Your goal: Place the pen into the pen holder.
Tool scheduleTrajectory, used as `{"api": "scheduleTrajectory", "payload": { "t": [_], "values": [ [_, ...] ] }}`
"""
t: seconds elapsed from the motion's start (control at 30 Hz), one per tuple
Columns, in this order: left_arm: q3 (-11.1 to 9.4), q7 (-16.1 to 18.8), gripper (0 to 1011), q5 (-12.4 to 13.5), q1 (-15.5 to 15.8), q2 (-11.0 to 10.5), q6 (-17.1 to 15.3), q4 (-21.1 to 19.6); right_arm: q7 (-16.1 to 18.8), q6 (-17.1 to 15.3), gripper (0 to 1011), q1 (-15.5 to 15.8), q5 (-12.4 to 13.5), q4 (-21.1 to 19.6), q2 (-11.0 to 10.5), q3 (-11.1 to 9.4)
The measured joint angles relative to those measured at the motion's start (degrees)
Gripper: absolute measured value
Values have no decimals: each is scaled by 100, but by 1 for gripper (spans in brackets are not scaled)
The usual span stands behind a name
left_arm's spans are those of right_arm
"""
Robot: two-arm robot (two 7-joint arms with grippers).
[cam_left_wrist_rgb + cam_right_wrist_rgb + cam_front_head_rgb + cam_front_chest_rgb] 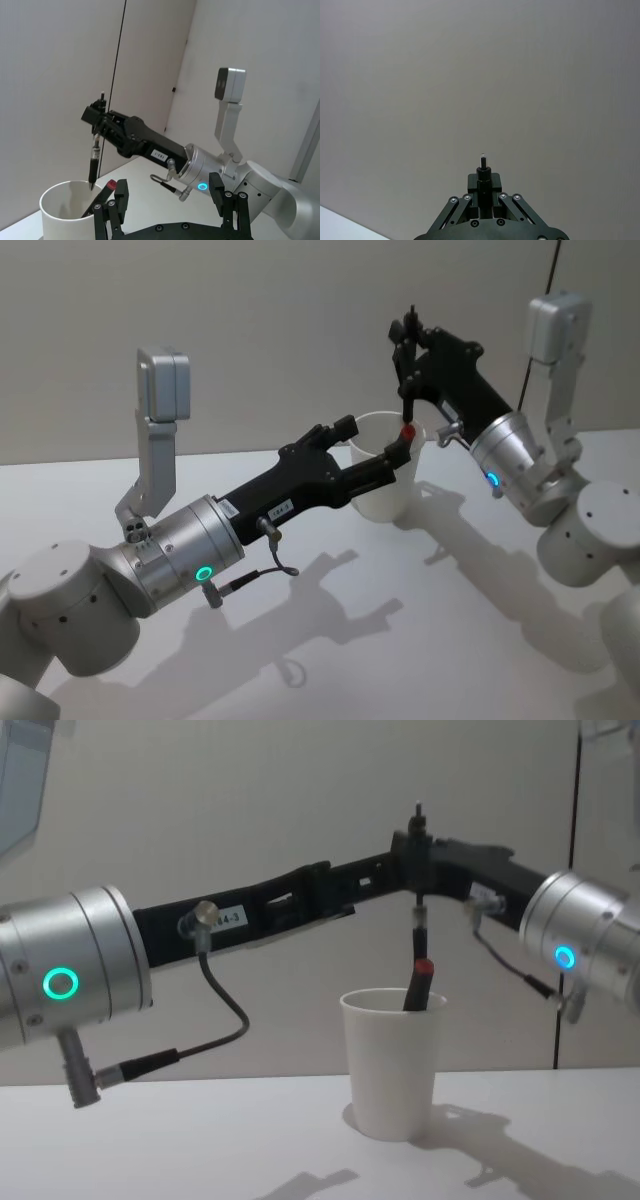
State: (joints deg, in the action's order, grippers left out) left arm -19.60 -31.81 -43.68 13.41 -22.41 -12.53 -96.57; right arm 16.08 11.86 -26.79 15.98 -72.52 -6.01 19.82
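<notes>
As the pen [94, 157] hangs upright in the right gripper's [98, 125] closed fingers with its tip just above the pen holder [391, 1060], which stands mid-bench on its own, the pen should be lowered straight before release.

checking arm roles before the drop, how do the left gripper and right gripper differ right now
The right gripper is shut on the pen, holding it upright above the pen holder; the left gripper carries nothing and is open near the cup. The right sits higher, over the opening; the left is also well above the rim. Both are black and near the cup.
</notes>
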Motion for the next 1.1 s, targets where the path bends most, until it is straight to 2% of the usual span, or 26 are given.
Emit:
{"api": "scheduleTrajectory", "payload": {
  "t": [0.47, 0.57, 0.8, 0.83, 0.97, 1.1],
  "values": [
    [0, 0, 1001, 0, 0, 0, 0, 0, 6, -9, 133, -60, -61, 406, 123, 103],
    [0, 0, 1001, 0, 0, 0, 0, 1, 1, -15, 170, -66, -67, 452, 136, 114],
    [0, 0, 1001, 0, 0, 0, 0, 0, -5, -21, 368, -72, -74, 519, 157, 133],
    [0, 0, 1001, 0, 0, 0, 0, 0, -5, -22, 431, -73, -75, 528, 160, 137],
    [0, 0, 1001, 0, 0, 0, 0, 0, -8, -25, 528, -74, -77, 550, 167, 143],
    [0, 0, 1001, 0, 0, 0, 0, 0, -10, -28, 685, -76, -80, 566, 172, 147]
  ]
}}
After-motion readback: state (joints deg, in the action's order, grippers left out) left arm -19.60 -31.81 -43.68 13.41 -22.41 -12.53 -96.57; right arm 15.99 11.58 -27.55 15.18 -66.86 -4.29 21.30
